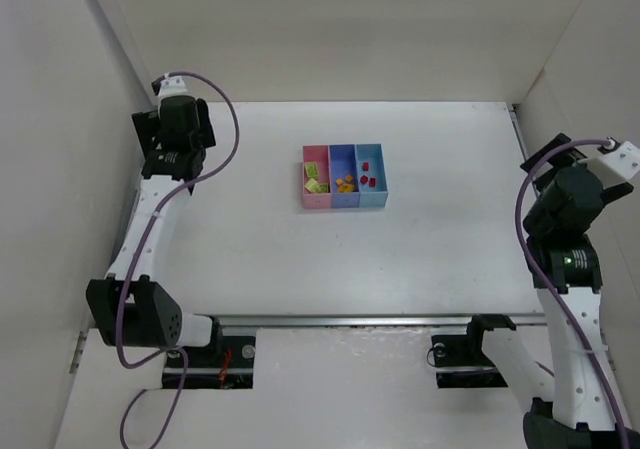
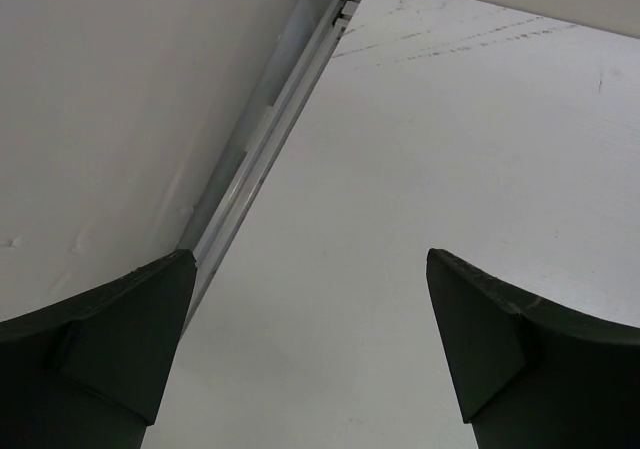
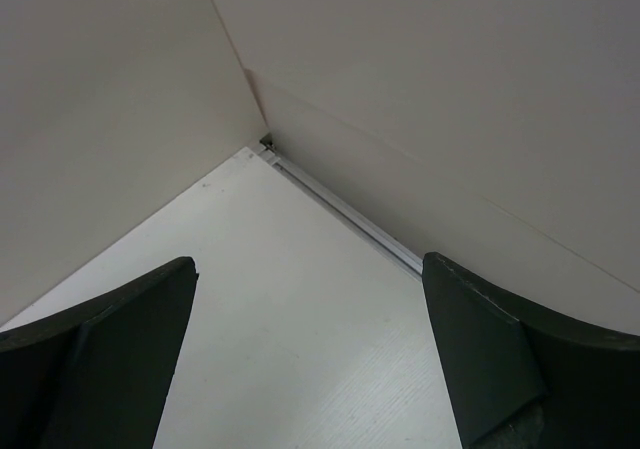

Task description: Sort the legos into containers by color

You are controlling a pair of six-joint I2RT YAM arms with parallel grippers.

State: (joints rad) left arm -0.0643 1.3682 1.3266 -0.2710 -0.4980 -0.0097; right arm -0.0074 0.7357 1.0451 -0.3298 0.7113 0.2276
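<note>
Top external view: The containers were found joined in a row on the counter (image 1: pixel 250 239), a little beyond its middle. The pink bin (image 1: pixel 316 201) was recorded at the left, the medium blue bin (image 1: pixel 343 158) in the centre and the light blue bin (image 1: pixel 373 198) at the right. Lime legos (image 1: pixel 316 179) were noted in the pink bin, orange legos (image 1: pixel 346 183) in the medium blue bin and red legos (image 1: pixel 367 174) in the light blue bin. The left arm (image 1: pixel 150 209) was seen drawn back against the left wall and the right arm (image 1: pixel 570 259) at the right edge, both well apart from the containers. The state of the jaws could not be judged from this view.

Left wrist view: The left jaws were observed spread wide, with nothing held between them. Bare counter and a metal rail (image 2: pixel 270 139) at the foot of the wall (image 2: pixel 120 99) were seen beyond.

Right wrist view: The right jaws were likewise observed spread wide and holding nothing. A corner of the enclosure walls (image 3: pixel 450 89) and a rail (image 3: pixel 340 209) at its base were seen beyond.
</note>
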